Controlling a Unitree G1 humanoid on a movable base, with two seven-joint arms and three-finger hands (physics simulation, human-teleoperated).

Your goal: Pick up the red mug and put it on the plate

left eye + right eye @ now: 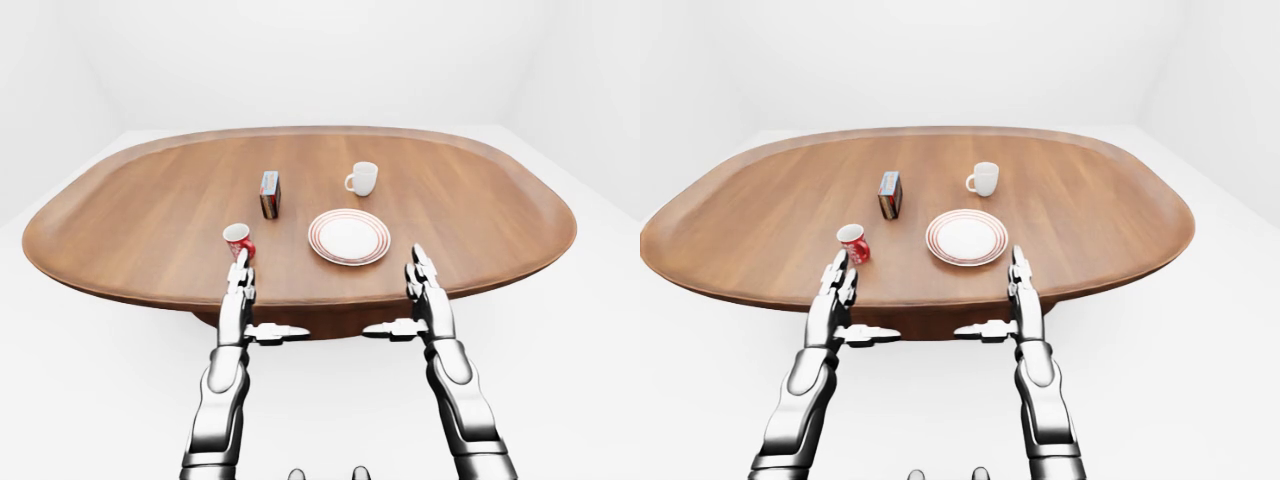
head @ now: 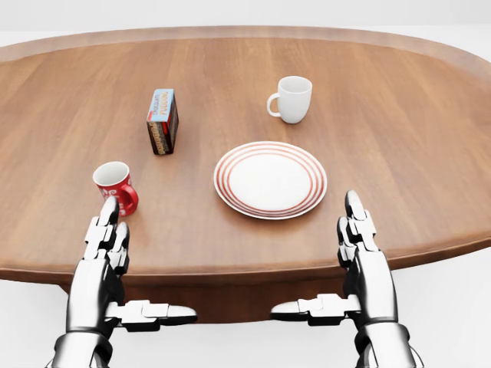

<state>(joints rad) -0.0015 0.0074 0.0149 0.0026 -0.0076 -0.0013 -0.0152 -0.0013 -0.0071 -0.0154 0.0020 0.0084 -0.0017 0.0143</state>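
Observation:
The red mug [image 2: 116,186] stands upright on the wooden table [image 2: 399,138], left of the plate [image 2: 270,179], a white plate with red rings. My left hand [image 2: 108,238] is open, fingers stretched up and thumb out to the side, its fingertips just below the mug at the table's near edge. Nothing is in it. To the lower right of the plate my right hand [image 2: 357,234] is open too, held flat and empty above the table's edge.
A white mug [image 2: 292,99] stands above the plate in the head view. A small printed box [image 2: 163,121] stands upright above the red mug. The oval table is ringed by white floor [image 1: 80,380].

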